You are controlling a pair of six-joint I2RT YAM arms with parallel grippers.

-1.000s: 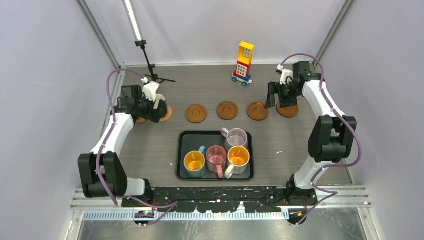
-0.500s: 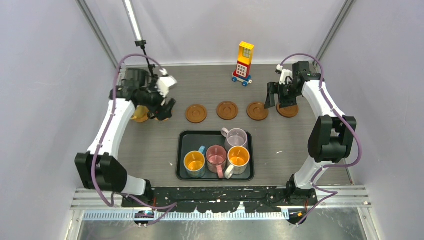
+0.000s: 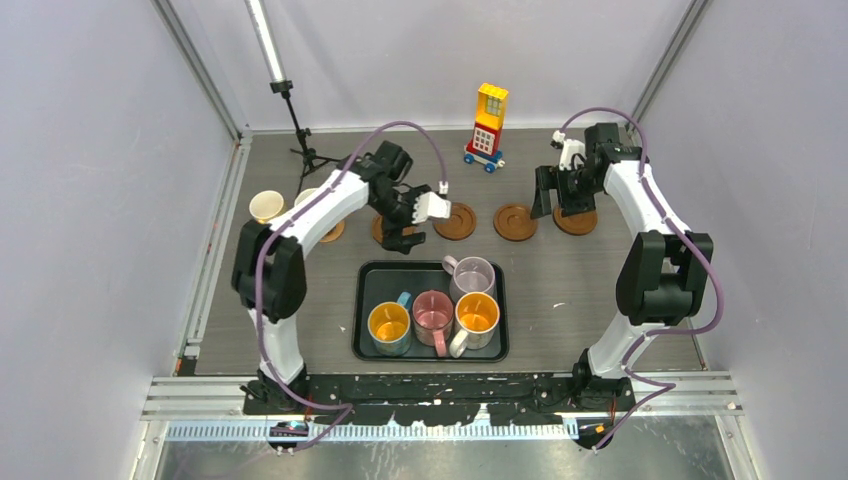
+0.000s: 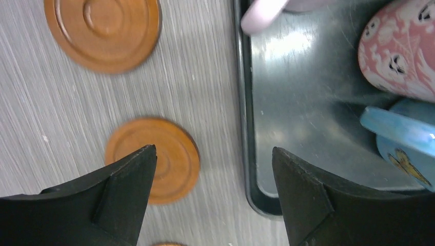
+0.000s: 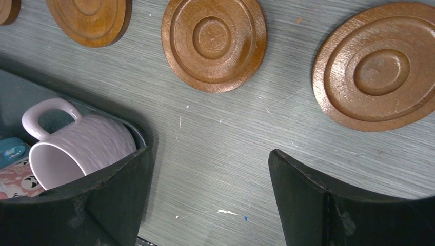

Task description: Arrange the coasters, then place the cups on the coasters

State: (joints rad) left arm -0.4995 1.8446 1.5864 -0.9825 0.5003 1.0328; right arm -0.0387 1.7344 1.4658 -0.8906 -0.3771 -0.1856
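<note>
Brown coasters lie in a row behind the black tray [image 3: 362, 345]: one [image 3: 455, 221] at centre, one [image 3: 515, 221] right of it, one [image 3: 581, 224] partly under my right gripper [image 3: 558, 205]. My left gripper [image 3: 400, 236] hovers open over another coaster [image 4: 159, 159] beside the tray's rim [image 4: 243, 102], holding nothing. A cream cup [image 3: 266, 206] stands at far left, a second [image 3: 308, 197] partly behind the left arm. In the tray stand the lilac [image 3: 472, 272], pink [image 3: 433, 312], blue [image 3: 389, 326] and whitish [image 3: 477, 315] cups. My right gripper [image 5: 210, 164] is open over bare table.
A toy block tower [image 3: 488, 125] stands at the back centre. A black light stand [image 3: 300, 140] rises at the back left. Grey walls close in the table on three sides.
My left arm left the cream cup at far left and swung right to the coaster by the tray's back left corner. The right arm has not moved.
</note>
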